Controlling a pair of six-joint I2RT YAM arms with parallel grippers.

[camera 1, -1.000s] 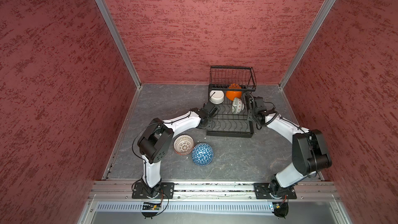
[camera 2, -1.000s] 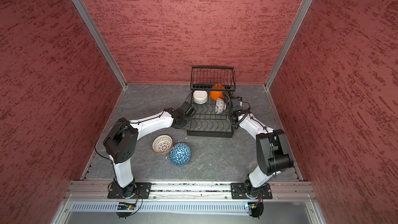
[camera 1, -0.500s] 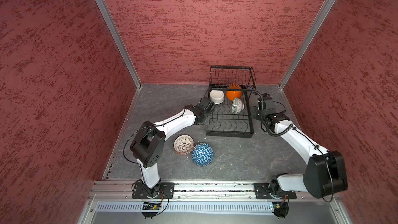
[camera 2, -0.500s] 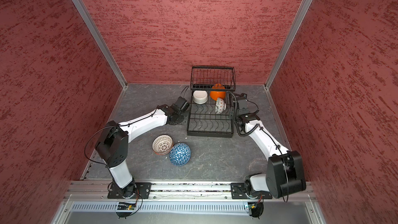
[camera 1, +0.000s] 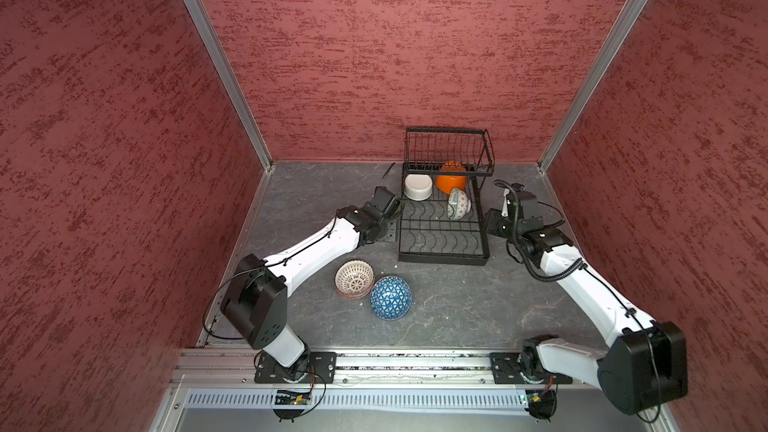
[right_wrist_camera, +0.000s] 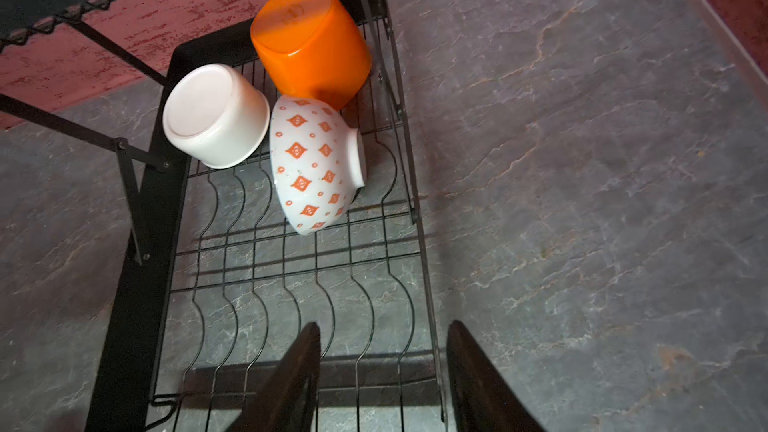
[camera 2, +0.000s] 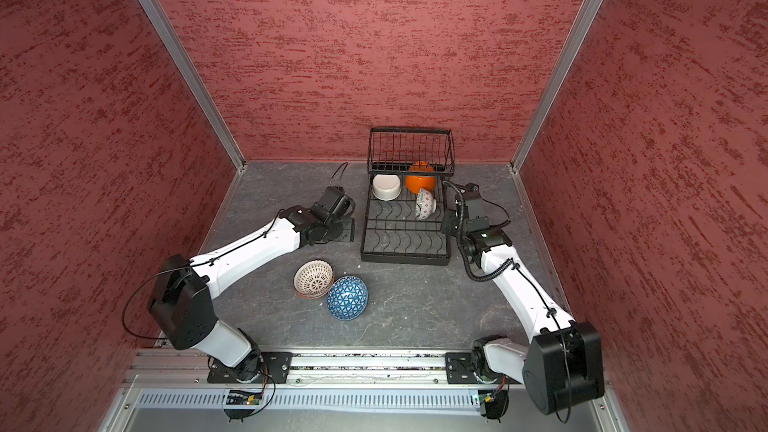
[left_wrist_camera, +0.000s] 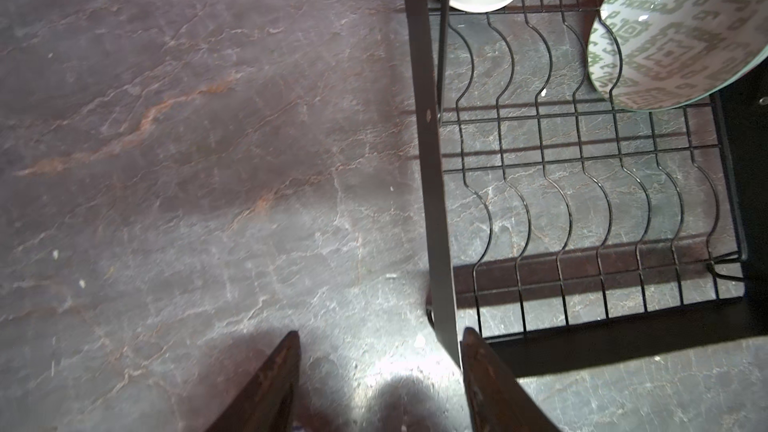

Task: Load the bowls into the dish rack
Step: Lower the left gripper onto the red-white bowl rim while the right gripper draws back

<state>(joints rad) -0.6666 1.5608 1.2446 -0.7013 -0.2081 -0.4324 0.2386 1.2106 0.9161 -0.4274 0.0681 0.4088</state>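
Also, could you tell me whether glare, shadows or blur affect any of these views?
Left wrist view: glare whitens the table by the left gripper, and the rack throws hard shadows. Right wrist view: the right gripper looks dark and soft, the orange bowl crisp. In both top views: even light, no blur.
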